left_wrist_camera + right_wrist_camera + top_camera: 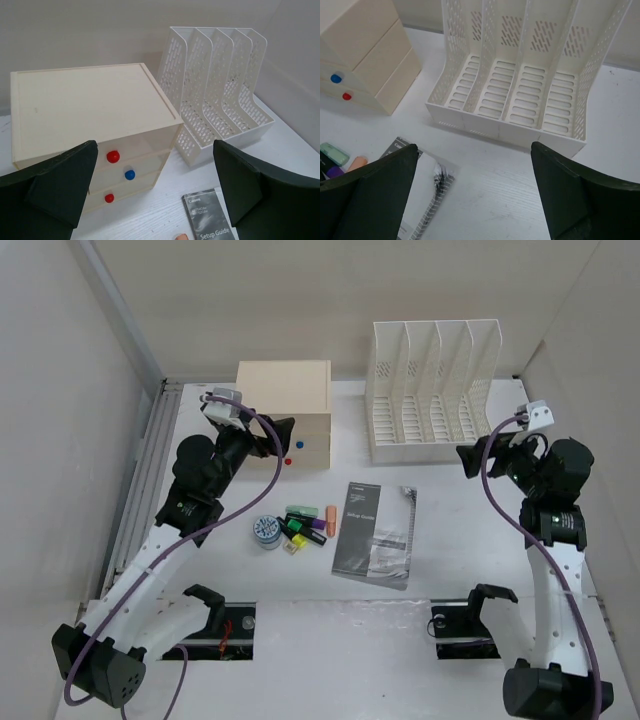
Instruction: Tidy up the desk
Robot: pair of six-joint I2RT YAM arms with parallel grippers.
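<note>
The desk is the white tabletop under everything, with an aluminium rail along its left edge and 2 cutouts by its near edge. It is rigid and stays put, so the handling concerns what lies on it, and its smooth matte top should let flat things slide. At its middle lies a dark Setup Guide booklet, with a spiral-bound pad along its right side. Both look thin, light and floppy and lie flat, so an edge or corner is probably the place to pinch. Just left of them is a cluster of highlighters and a small round tin or tape roll. These are light, stiff and smooth-skinned and likely to roll, so they are best taken across the barrel. A beige drawer box with knobbed drawers stands at the far edge, left of centre, and a white 4-slot file rack stands to its right. The left arm climbs from the near-left corner with its elbow bent. The left gripper is raised in front of the drawer fronts, fingers spread wide and holding nothing. The right arm rises along the right edge. The right gripper points left, near the rack's right front corner, and is equally wide and empty.
</note>
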